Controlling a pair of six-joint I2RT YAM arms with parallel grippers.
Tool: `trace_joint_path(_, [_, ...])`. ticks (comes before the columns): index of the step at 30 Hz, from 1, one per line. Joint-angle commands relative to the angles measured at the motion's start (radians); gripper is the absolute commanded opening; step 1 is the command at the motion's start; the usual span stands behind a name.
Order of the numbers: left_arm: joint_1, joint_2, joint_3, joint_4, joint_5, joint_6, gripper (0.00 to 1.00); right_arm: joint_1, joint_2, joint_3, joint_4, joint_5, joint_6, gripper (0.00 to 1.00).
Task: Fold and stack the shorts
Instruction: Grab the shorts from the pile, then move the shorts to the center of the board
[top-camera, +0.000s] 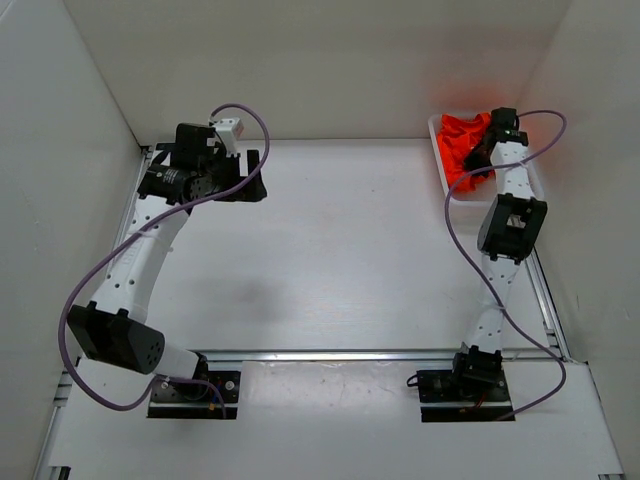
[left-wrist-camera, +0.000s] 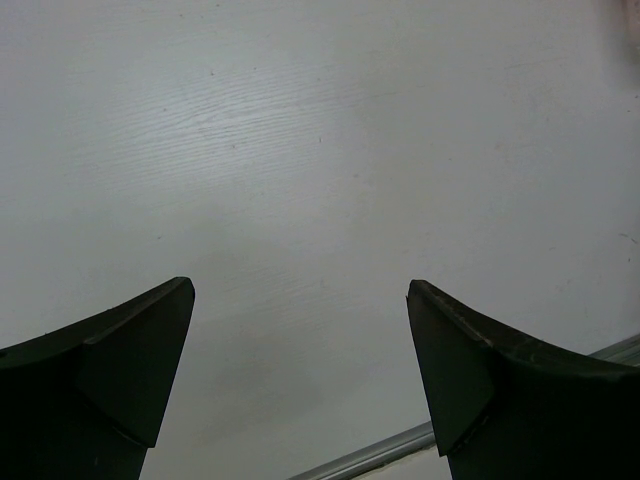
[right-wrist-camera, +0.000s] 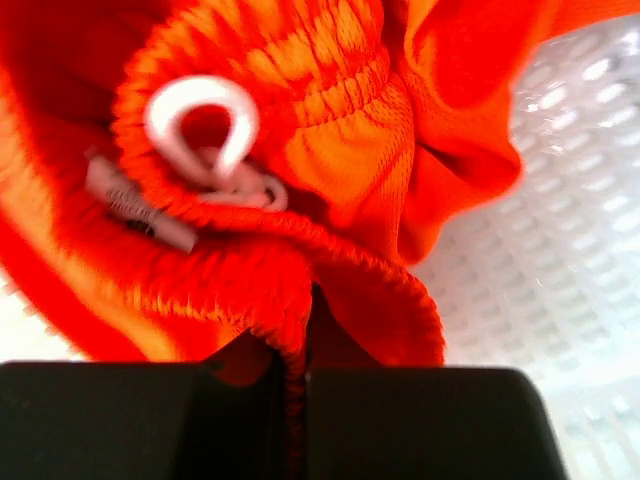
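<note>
Orange-red shorts (top-camera: 466, 147) lie bunched in a white mesh basket (top-camera: 437, 128) at the back right of the table. My right gripper (top-camera: 484, 152) reaches into the basket and is shut on the shorts' elastic waistband (right-wrist-camera: 300, 330); a white drawstring loop (right-wrist-camera: 205, 125) and a label show above it in the right wrist view. My left gripper (top-camera: 250, 178) is open and empty at the back left, hovering over bare table (left-wrist-camera: 320, 160). The dark thing at the left gripper in the top view is its own fingers.
White walls enclose the table on the left, back and right. A metal rail (top-camera: 350, 354) runs along the near edge by the arm bases. The basket's mesh wall (right-wrist-camera: 560, 250) shows beside the shorts.
</note>
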Motion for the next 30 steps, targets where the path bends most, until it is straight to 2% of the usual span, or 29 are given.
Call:
trace_joint_path(1, [0.003, -0.004, 0.043, -0.022, 0.001, 0.017, 0.99, 0.0, -0.249, 0.019, 0.042, 0.008, -0.038, 0.0])
trace_joint_path(6, [0.046, -0.036, 0.001, -0.022, 0.01, -0.027, 0.99, 0.074, -0.535, 0.019, 0.033, -0.035, -0.134, 0.0])
trace_joint_path(9, [0.067, -0.036, -0.013, -0.044, -0.022, -0.037, 0.99, 0.167, -0.646, 0.059, 0.014, -0.035, -0.144, 0.0])
trace_joint_path(13, [0.081, -0.036, 0.052, -0.15, -0.079, -0.051, 0.99, 0.273, -0.712, 0.177, -0.021, -0.083, -0.135, 0.0])
trace_joint_path(16, [0.119, -0.048, 0.107, -0.189, -0.079, -0.081, 0.99, 0.372, -0.784, 0.165, 0.011, -0.101, -0.103, 0.0])
trace_joint_path(21, [0.119, -0.106, 0.168, -0.226, -0.099, -0.113, 0.99, 0.569, -0.853, 0.188, 0.034, -0.101, -0.093, 0.0])
trace_joint_path(25, [0.128, -0.151, 0.159, -0.216, -0.099, -0.142, 0.99, 0.614, -0.942, 0.04, 0.034, -0.078, -0.104, 0.0])
trace_joint_path(26, [0.128, -0.165, 0.146, -0.207, -0.099, -0.152, 0.99, 0.614, -0.964, -0.081, 0.034, -0.066, -0.104, 0.0])
trace_joint_path(29, [0.138, -0.165, 0.101, -0.198, -0.048, -0.152, 0.99, 0.614, -1.042, -0.299, 0.043, -0.04, -0.104, 0.0])
trace_joint_path(30, [0.138, -0.165, 0.081, -0.198, -0.048, -0.164, 0.99, 0.601, -1.065, -0.45, 0.054, -0.031, -0.104, 0.0])
